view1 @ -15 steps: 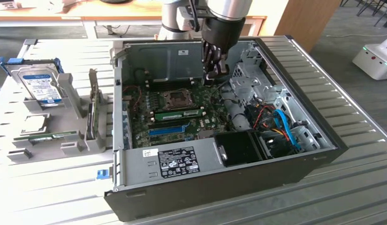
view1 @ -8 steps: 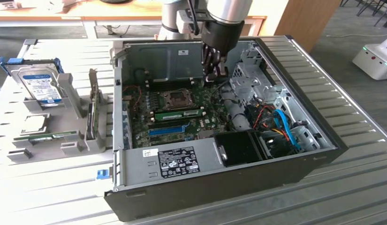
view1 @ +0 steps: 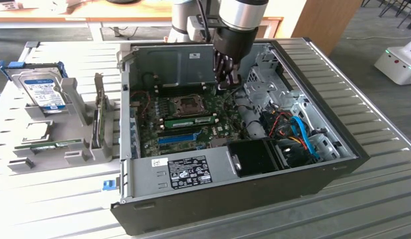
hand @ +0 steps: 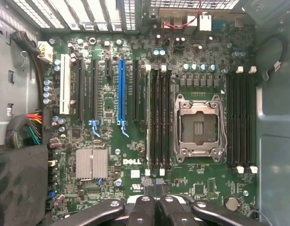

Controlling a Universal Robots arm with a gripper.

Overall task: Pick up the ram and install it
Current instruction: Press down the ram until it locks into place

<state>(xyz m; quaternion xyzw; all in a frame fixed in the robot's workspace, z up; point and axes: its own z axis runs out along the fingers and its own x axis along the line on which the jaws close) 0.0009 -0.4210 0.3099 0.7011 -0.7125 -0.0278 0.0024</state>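
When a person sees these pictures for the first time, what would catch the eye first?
The open computer case lies on a slatted metal table, with the shut gripper hanging inside it. Inside, the green ram sits in a slot beside the bare CPU socket, near a long blue slot. At the exterior view's left, a hard drive with a blue label stands in a grey holder.

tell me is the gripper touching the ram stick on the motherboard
Apart. The exterior view shows bare motherboard between the gripper, hovering above, and the ram stick.
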